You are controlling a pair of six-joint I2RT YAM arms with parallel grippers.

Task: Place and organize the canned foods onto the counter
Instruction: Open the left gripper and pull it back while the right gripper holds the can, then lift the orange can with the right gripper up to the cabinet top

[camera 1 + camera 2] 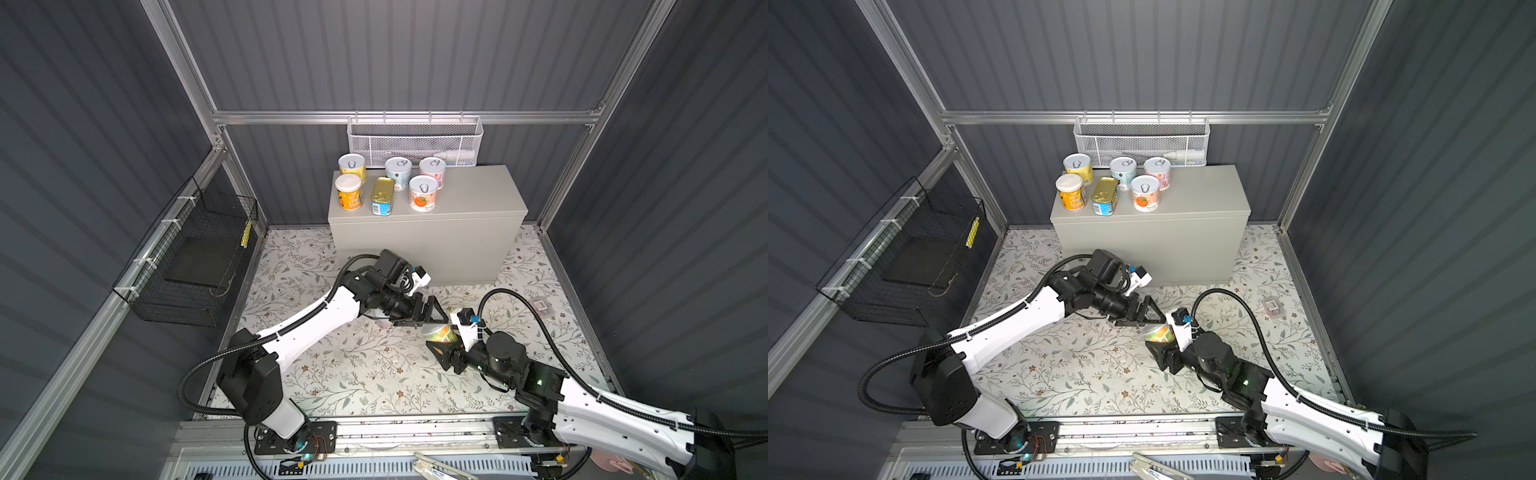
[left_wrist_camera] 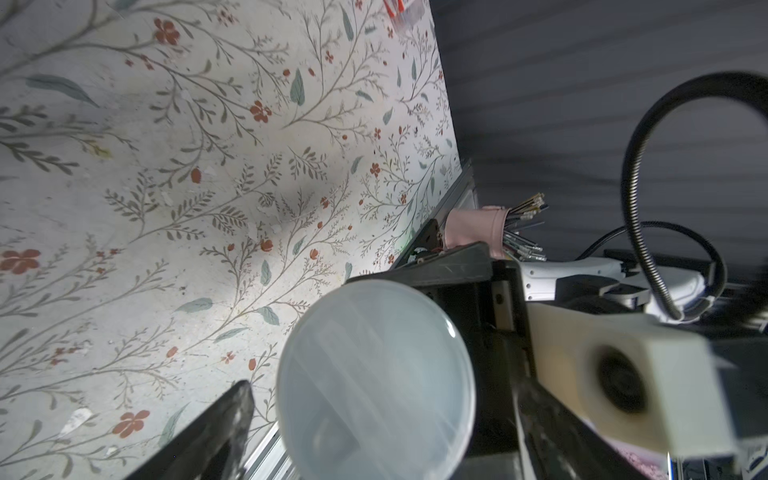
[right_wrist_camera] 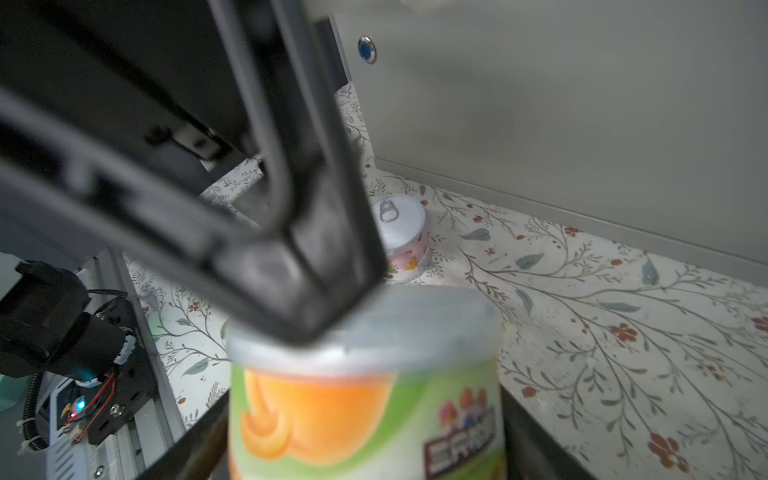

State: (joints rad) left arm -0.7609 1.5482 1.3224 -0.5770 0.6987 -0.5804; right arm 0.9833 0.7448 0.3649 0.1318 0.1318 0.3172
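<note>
**Top views, stereo pair:** set high over the near edge, tilted down toward the back wall, distant. Both top views take in the floral tabletop (image 1: pixel 374 374), the grey cabinet (image 1: pixel 428 249) and both arms, almost identically.

**Left wrist view:** very near, facing across the tabletop toward the right wall. The lid of the green-labelled can (image 2: pixel 374 382) fills its foreground, with the right wrist camera housing (image 2: pixel 615 374) just beside it.

**Right wrist view:** very near, facing the cabinet's front. It shares that can, seen from its labelled side.
</note>
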